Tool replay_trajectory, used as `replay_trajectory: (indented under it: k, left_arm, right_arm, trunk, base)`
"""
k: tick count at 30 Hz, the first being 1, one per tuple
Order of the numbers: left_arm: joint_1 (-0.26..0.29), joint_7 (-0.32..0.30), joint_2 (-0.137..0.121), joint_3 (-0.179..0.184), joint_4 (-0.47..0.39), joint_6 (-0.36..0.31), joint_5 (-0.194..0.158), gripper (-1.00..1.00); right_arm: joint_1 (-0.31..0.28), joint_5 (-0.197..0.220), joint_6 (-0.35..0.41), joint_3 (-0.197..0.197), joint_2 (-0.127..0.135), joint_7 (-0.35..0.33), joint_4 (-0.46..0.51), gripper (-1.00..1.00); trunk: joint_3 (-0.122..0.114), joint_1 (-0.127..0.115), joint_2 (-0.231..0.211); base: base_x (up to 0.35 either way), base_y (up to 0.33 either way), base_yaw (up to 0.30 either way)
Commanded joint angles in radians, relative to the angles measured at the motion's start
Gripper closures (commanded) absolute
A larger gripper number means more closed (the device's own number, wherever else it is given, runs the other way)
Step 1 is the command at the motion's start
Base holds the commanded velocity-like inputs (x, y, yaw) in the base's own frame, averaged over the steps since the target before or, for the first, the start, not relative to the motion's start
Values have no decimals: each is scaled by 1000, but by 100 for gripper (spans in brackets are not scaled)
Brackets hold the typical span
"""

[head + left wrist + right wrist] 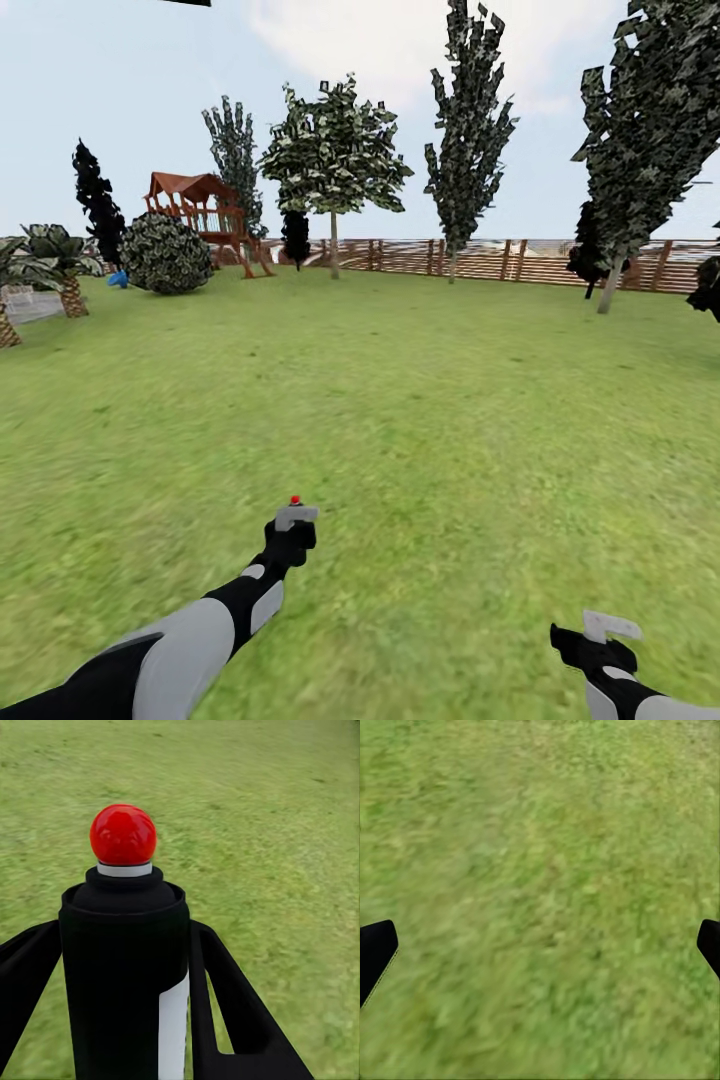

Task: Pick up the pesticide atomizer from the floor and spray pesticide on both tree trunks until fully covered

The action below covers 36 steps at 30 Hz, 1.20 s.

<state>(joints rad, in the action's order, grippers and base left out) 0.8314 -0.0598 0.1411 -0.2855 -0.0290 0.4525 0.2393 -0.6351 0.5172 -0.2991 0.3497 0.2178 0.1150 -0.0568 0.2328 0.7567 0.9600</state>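
Left pincer (124,1020) clamps cylindrical black atomizer (124,975), glossy red ball top; right pincer (540,952) spread wide over grass (540,832).

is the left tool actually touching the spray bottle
Touching. In the left wrist view the black spray bottle stands between the left tool's two fingers, which press against its sides with no gap showing.

The lawn (400,400) is a wide, even grass surface. Along its far edge stands a slatted wooden fence (500,258). At the far left corner stand a round shrub (166,254), a wooden play tower (200,205) and a short palm (62,262). A broad-canopied tree (334,160) rises near the far edge.
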Motion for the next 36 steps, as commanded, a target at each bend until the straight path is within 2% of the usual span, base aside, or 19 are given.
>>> replay_trajectory:
  k: [1, 36]
  left_arm:
    - [0, 0, 0, 0, 0, 0, 0, 100]
    - [0, 0, 0, 0, 0, 0, 0, 100]
  right_arm:
    - [0, 0, 0, 0, 0, 0, 0, -100]
    - [0, 0, 0, 0, -6, 0, 0, -100]
  trunk:
    - [0, 0, 0]
    - [21, 0, 0]
  base:
    - [350, 0, 0]
    - [350, 0, 0]
